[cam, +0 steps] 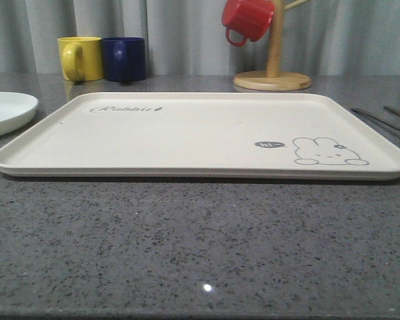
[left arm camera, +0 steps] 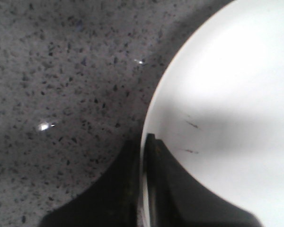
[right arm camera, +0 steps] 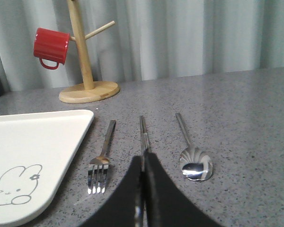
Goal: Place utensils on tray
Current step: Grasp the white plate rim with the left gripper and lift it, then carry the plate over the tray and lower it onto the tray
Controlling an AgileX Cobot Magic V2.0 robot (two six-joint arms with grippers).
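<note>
Knife lies at 12 o'clock from right gripper (right arm camera: 143, 163), jaws pressed together, holding nothing; fork (right arm camera: 102, 161) at 9, spoon (right arm camera: 191, 151) at 3.

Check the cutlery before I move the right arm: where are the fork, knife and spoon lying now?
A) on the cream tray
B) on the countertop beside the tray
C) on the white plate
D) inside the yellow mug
B: the right wrist view shows the fork, knife and spoon lying side by side on the grey countertop, just off the edge of the tray, which holds nothing.
</note>
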